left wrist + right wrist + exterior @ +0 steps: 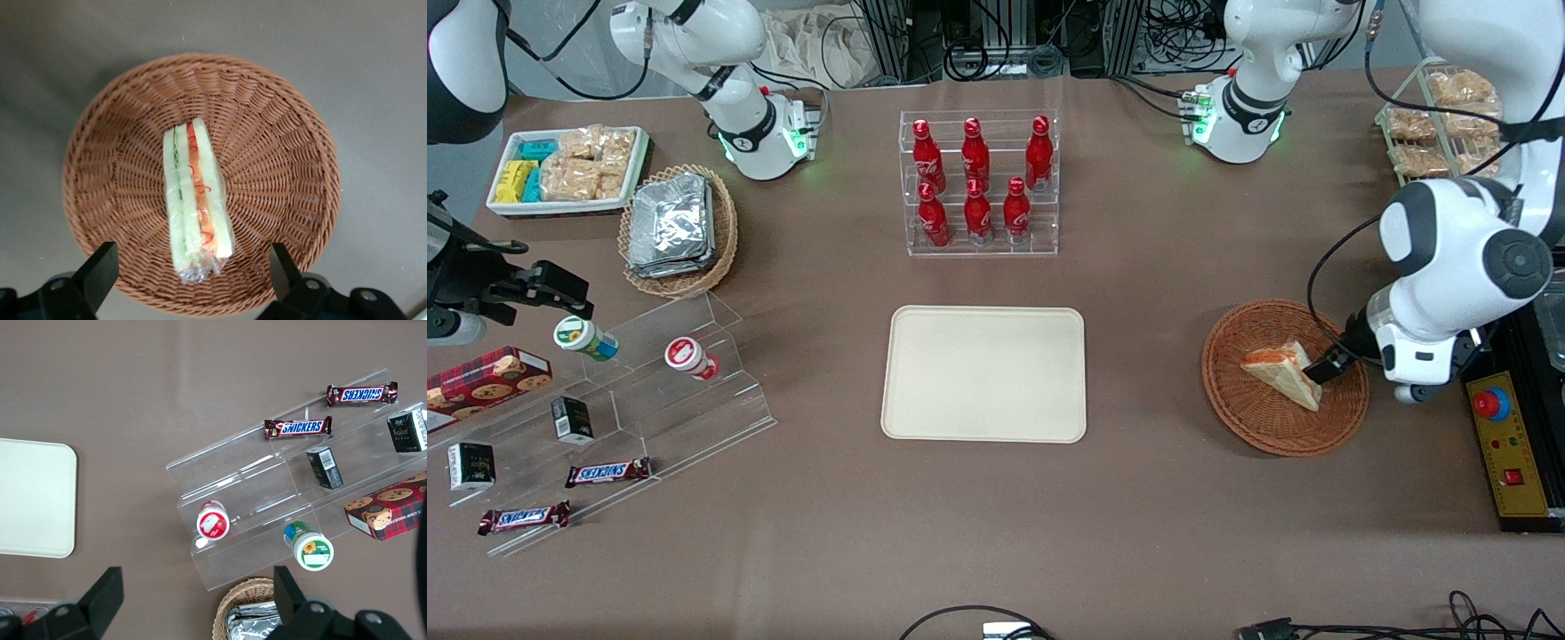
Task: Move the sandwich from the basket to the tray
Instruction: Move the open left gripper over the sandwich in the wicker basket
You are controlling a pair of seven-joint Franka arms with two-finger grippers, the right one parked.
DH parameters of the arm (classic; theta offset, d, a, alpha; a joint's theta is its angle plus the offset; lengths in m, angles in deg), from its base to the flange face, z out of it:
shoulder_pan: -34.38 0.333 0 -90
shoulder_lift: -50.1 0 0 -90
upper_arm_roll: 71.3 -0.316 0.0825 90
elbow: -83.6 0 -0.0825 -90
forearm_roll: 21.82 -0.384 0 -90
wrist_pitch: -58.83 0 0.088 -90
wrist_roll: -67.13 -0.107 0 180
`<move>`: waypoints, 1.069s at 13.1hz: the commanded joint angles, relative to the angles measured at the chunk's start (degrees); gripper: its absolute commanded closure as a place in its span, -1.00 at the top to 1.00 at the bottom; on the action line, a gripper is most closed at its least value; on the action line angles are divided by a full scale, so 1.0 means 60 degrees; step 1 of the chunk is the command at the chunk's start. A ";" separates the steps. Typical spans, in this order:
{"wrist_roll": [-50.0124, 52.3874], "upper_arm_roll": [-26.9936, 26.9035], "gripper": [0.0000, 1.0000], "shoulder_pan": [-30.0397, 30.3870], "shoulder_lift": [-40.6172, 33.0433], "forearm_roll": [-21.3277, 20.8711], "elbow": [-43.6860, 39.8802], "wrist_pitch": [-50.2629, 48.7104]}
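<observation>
The sandwich [1282, 371], a plastic-wrapped wedge of white bread with orange-red and green filling, lies in the reddish-brown wicker basket [1232, 391] toward the working arm's end of the table. In the left wrist view the sandwich [195, 200] lies across the middle of the basket [280, 153]. My left gripper [1323, 367] hangs well above the basket at the sandwich's wrapped end. It is open, with one finger on each side of that end [193, 273] and not touching it. The cream tray [984, 373] lies bare at the table's middle.
A clear rack of red bottles [978, 182] stands farther from the front camera than the tray. A black and yellow control box [1507, 453] sits beside the basket at the table's edge. A wire rack of bagged snacks [1436, 124] stands above the working arm.
</observation>
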 commanded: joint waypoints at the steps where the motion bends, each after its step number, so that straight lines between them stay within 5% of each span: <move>1: 0.0961 0.0007 1.00 -0.0089 0.0353 -0.0151 0.0004 0.0272; 13: 0.1770 -0.0052 0.99 -0.0177 0.1453 -0.0137 0.0312 0.1005; 14: 0.1799 -0.0052 0.72 -0.0191 0.1467 -0.0137 0.0297 0.1005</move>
